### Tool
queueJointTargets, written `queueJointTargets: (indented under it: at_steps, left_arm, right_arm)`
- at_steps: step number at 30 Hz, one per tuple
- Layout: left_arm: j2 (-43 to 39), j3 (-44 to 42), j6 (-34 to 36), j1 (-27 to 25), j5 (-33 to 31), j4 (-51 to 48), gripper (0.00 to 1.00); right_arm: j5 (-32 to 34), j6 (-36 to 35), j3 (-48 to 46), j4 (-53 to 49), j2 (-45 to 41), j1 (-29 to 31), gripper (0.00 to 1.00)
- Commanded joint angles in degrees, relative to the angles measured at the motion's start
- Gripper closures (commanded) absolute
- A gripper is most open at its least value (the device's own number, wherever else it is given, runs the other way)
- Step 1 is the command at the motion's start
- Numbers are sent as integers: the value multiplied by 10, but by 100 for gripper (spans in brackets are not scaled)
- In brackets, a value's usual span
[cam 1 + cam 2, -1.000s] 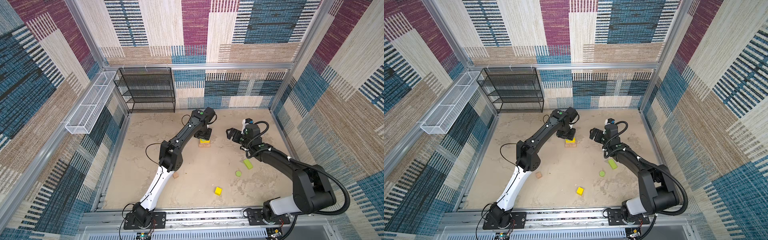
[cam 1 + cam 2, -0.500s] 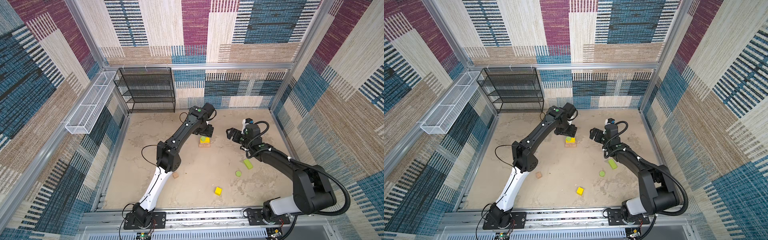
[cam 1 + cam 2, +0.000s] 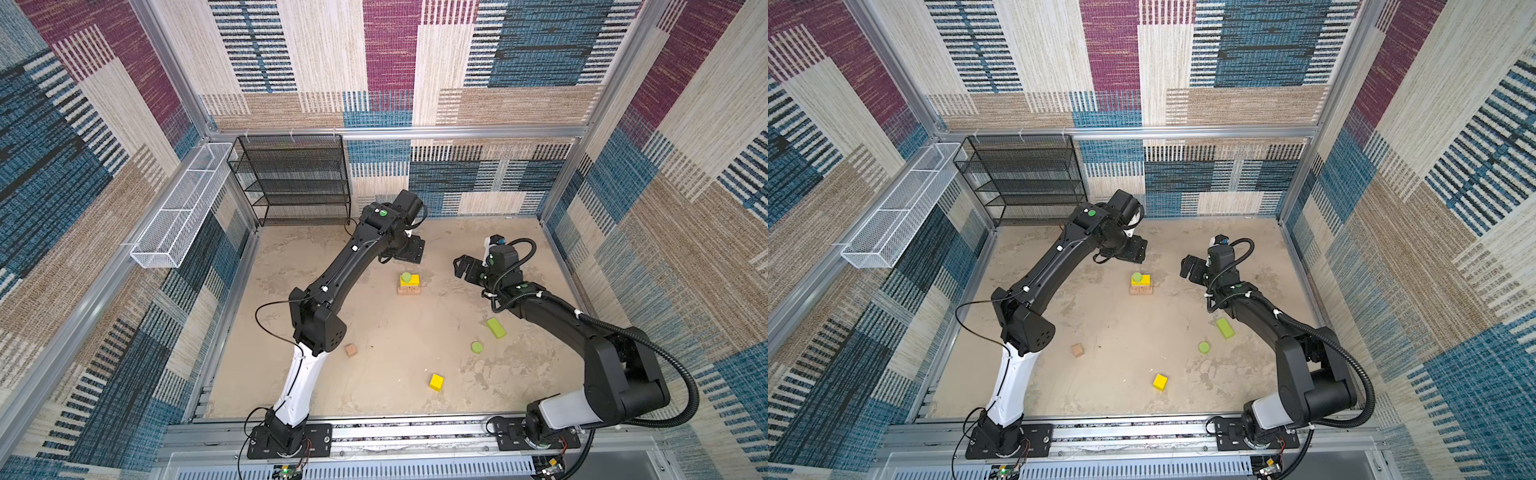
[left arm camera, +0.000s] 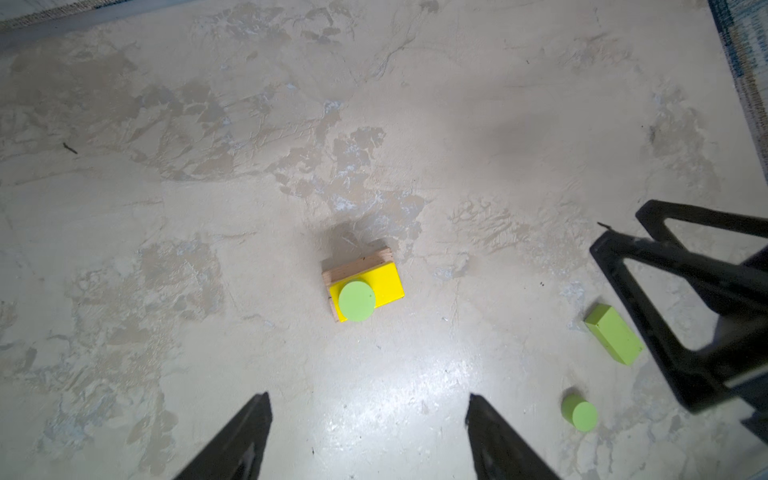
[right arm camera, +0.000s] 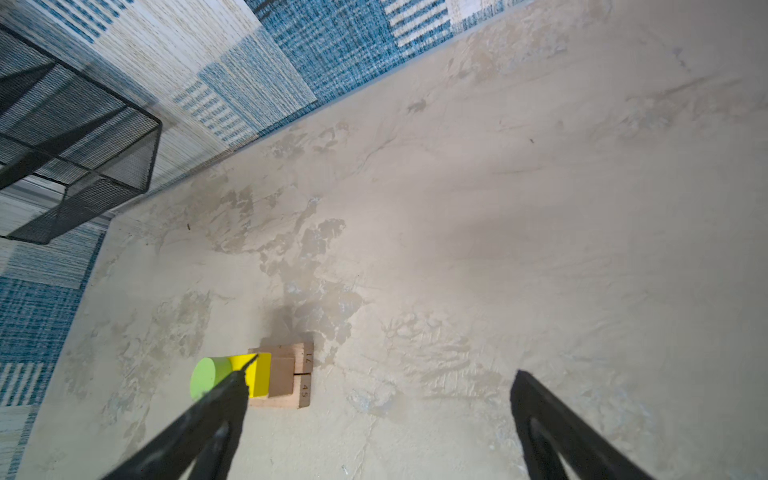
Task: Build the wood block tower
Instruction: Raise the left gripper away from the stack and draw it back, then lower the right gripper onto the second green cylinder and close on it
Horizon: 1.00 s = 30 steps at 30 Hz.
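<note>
The wood block tower (image 3: 409, 285) stands mid-floor: tan bars (image 5: 291, 382) at the bottom, a yellow bar (image 4: 386, 286) on them, and a lime green disc (image 4: 356, 301) on top. My left gripper (image 3: 409, 252) hangs open and empty above the tower, clear of it; in its wrist view the left gripper (image 4: 370, 399) has only floor between its fingers. My right gripper (image 3: 463, 268) is open and empty to the tower's right, and in its wrist view the right gripper (image 5: 386, 365) frames bare floor. Loose blocks: lime green bar (image 3: 496, 327), green disc (image 3: 477, 347), yellow cube (image 3: 436, 382), tan cube (image 3: 351, 350).
A black mesh shelf rack (image 3: 293, 178) stands against the back wall at the left. A white wire basket (image 3: 178, 208) hangs on the left wall. Metal rails (image 3: 374, 432) run along the front edge by the arm bases.
My left gripper opened, left the green disc on top of the tower, and rose straight up. The right arm has not moved.
</note>
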Motion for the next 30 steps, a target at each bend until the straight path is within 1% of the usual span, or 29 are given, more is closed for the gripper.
queueJointTargets:
  at_steps: [1,6,10,13,18,24,28,30]
  left_arm:
    - [-49,-68,11,1,-27,54,22]
    - [-140,-204,10,4,-34,145,22]
    - [-199,-300,-5,15,-30,218,22]
    - [-243,-376,-26,29,-14,278,23]
    - [-326,-532,-54,50,9,404,24]
    - [-389,-656,-69,69,15,489,26]
    - [-435,-737,-82,80,8,563,30]
    - [-454,-767,-90,88,16,600,31]
  right_arm:
    - [11,-9,6,-17,1,0,1]
    - [-20,-1,11,-11,4,0,1]
    - [-21,2,13,-19,3,1,1]
    - [-19,3,13,-27,-2,1,1]
    - [-13,5,7,-29,-13,2,1]
    - [-20,3,11,-49,-15,6,1]
    - [-8,-1,4,-84,-32,19,0]
    - [6,-4,4,-110,-41,27,0]
